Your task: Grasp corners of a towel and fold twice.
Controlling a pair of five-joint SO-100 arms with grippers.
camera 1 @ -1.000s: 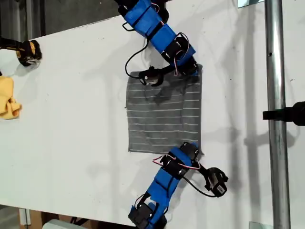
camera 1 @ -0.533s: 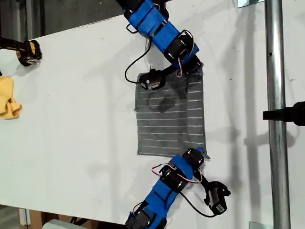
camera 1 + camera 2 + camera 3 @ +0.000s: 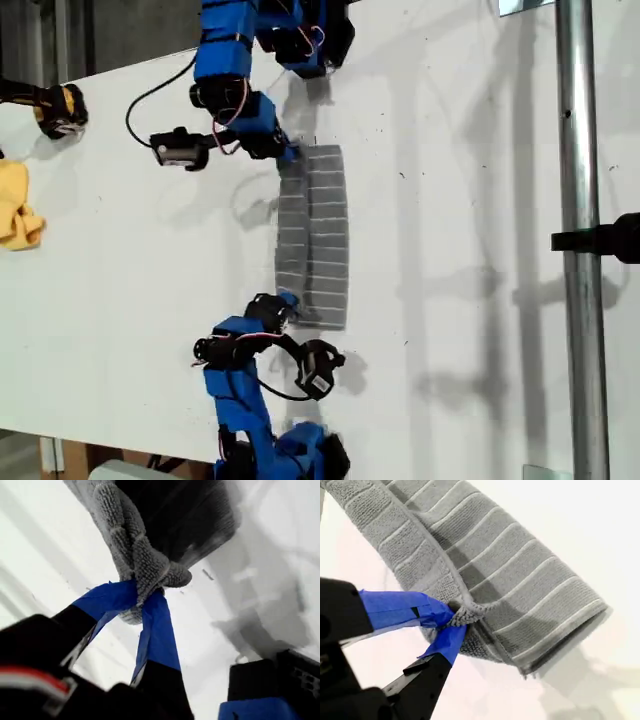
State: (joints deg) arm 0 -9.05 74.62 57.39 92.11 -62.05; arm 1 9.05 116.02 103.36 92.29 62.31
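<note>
First wrist view: towel (image 3: 150,540) sharp.

Towels: one, the grey striped towel (image 3: 313,238), with two corners held above the table.
Yellow cloths: one, a yellow cloth (image 3: 17,206) at the exterior view's left edge.
Arms: two, both blue and black.
Grippers: two, my first gripper (image 3: 139,602) and my second gripper (image 3: 451,618), each pinching a corner of the towel.
Tables: one white table (image 3: 480,250).
Metal poles: one upright metal pole (image 3: 578,240) at the exterior view's right.
Yellow-and-black objects: one yellow-and-black object (image 3: 58,110), kind unclear.
</note>
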